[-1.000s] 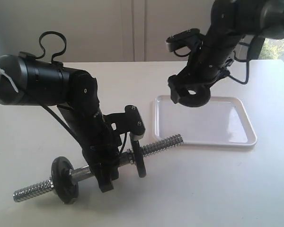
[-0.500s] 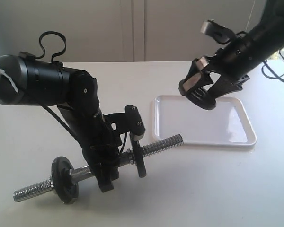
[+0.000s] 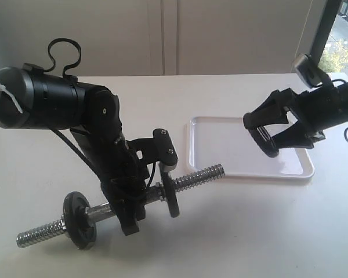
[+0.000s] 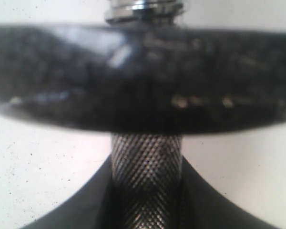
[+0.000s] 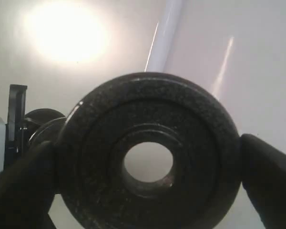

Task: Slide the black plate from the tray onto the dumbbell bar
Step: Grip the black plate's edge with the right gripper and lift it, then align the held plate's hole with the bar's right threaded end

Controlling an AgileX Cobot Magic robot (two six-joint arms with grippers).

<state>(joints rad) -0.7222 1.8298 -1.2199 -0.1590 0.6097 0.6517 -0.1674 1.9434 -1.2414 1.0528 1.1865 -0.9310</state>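
My right gripper [image 3: 274, 132] hangs well above the right half of the white tray [image 3: 220, 145], shut on the black plate [image 3: 267, 139]. The plate stands on edge, and in the right wrist view it [image 5: 195, 143] faces the camera with its hole open, a finger [image 5: 269, 174] at either rim. The dumbbell bar [image 3: 200, 175] is tilted, its right threaded end rising toward the tray. My left gripper [image 3: 127, 215] is shut on its middle between two black discs [image 3: 78, 221] [image 3: 173, 197]. The left wrist view shows the knurled bar [image 4: 146, 171] between the jaws under one disc [image 4: 143, 81].
The bulky left arm [image 3: 64, 107] reaches over the left side of the white table [image 3: 249, 231]. The tray holds nothing else. A window frame [image 3: 322, 29] stands at the back right.
The right gripper has swung right with the plate, from above the tray's back left to well above its right half. The left arm and bar have not moved.
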